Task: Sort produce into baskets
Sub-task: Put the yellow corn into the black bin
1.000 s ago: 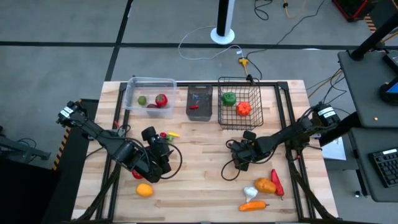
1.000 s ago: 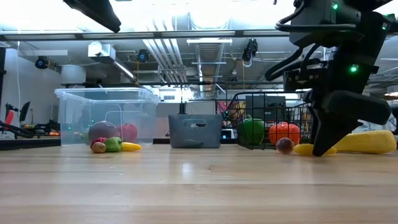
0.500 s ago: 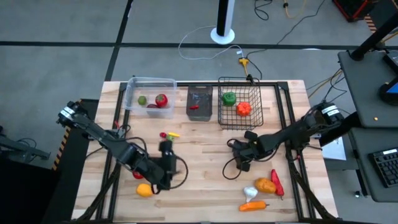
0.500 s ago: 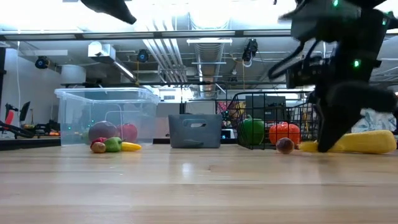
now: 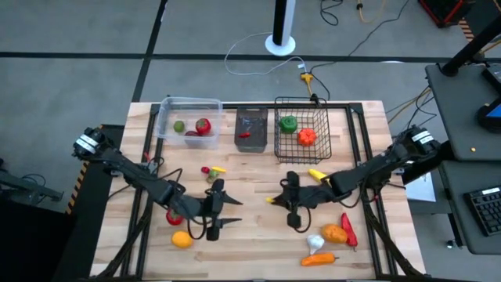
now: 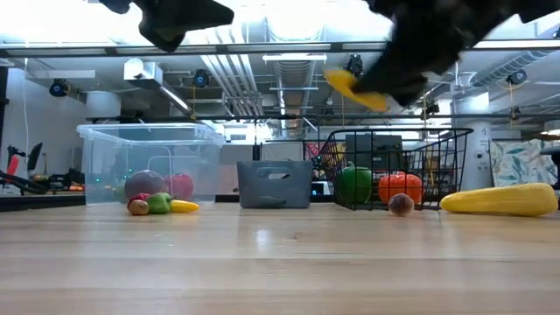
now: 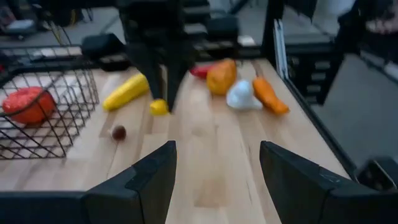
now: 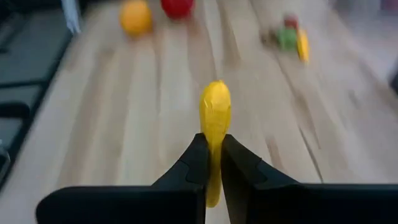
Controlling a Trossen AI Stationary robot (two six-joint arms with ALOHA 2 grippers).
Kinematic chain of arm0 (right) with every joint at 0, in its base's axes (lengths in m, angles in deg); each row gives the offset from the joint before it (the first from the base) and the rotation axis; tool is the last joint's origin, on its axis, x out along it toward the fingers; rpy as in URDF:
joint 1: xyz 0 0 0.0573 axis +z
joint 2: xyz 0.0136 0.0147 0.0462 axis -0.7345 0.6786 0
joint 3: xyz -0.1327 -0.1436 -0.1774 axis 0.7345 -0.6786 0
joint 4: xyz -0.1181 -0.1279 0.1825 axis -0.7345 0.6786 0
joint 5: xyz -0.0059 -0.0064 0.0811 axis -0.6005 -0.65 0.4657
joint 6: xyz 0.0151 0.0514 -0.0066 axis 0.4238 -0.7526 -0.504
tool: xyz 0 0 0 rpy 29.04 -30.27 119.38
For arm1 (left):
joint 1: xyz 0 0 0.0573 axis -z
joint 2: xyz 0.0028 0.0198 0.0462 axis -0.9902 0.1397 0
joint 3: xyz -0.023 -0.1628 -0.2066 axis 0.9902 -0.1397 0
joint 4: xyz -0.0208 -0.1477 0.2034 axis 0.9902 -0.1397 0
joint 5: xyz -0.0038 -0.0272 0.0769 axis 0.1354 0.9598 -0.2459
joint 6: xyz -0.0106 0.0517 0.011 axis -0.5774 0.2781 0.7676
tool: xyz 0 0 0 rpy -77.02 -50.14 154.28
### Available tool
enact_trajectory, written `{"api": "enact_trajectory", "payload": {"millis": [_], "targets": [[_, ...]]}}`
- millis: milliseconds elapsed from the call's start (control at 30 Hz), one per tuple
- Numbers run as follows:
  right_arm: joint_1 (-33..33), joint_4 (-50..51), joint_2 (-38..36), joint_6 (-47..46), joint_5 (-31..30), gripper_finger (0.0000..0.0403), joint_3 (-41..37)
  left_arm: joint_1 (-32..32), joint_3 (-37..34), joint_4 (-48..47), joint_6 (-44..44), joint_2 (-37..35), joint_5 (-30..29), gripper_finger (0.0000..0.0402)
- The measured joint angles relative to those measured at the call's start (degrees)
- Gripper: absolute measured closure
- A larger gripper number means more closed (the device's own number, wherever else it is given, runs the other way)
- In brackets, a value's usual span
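The right gripper (image 8: 211, 158) is clamped on a small yellow fruit (image 8: 215, 112), holding it above the tabletop (image 5: 250, 227), with the mesh basket (image 5: 302, 129) beyond it. The left gripper (image 5: 221, 211), fingers spread apart and holding nothing, hovers beside an orange (image 5: 182, 240) and a red fruit (image 5: 174, 218).

A yellow fruit (image 8: 215, 118) sits between dark fingers (image 8: 193, 163) over pale striped wooden table (image 8: 137, 124).

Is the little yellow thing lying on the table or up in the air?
Up in the air: the right gripper pinches the yellow piece well above the table.
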Motion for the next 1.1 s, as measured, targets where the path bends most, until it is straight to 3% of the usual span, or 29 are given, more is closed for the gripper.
{"api": "enact_trajectory", "payload": {"millis": [233,433,1100], "targets": [[0.0,-21.9,5.8,13.2,0.0,0.0385,0.0,-1.9,-1.9,7.3,1.9,0.0,-0.1,0.0189],[-0.3,-31.1,8.6,18.5,0.0,0.0385,0.0,-3.3,-1.8,8.1,2.1,0.0,-0.1,0.0189],[-0.9,-31.9,9.1,26.3,0.0,0.0383,6.1,-4.8,-1.8,15.9,5.6,0.0,0.8,0.0189]]}}
